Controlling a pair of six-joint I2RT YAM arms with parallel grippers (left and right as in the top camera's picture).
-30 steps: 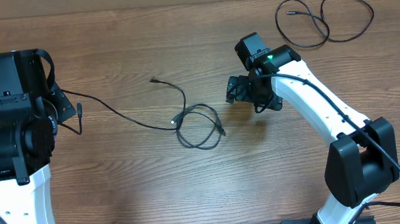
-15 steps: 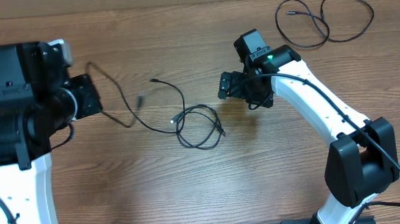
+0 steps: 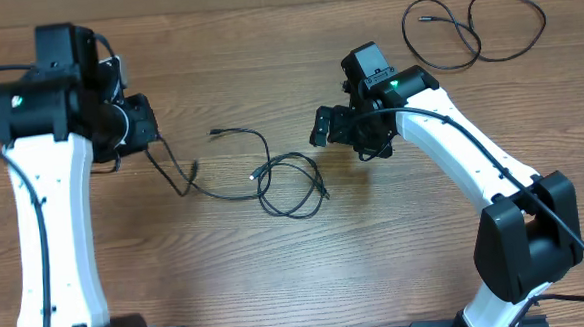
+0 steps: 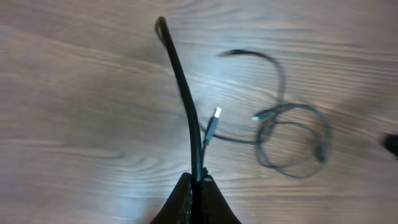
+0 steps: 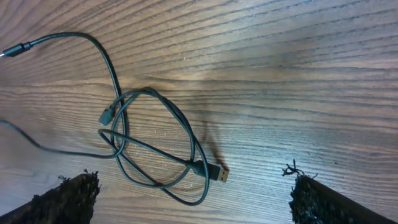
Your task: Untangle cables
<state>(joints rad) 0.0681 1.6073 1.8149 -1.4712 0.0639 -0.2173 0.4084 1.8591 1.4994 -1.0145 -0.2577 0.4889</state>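
Observation:
A loose knot of thin black cables (image 3: 291,184) lies mid-table, and one strand runs left from it. My left gripper (image 3: 147,141) is shut on that strand (image 4: 186,106), which sticks out past the closed jaws, with a silvery plug (image 4: 216,114) beside it. The knot (image 4: 292,140) shows further off in the left wrist view. My right gripper (image 3: 345,136) hovers just right of the knot, open. Its fingers (image 5: 68,199) stand wide either side of the loops (image 5: 155,143) and a USB plug (image 5: 219,174), touching nothing.
A separate black cable (image 3: 475,29) lies looped at the far right corner. One free end (image 3: 216,134) of the knot's cords points left. The white right arm (image 3: 473,174) crosses the table's right half.
My left arm has swung down and to the right with the strand in its grip, dragging it across the table. The right gripper has edged slightly left toward the knot.

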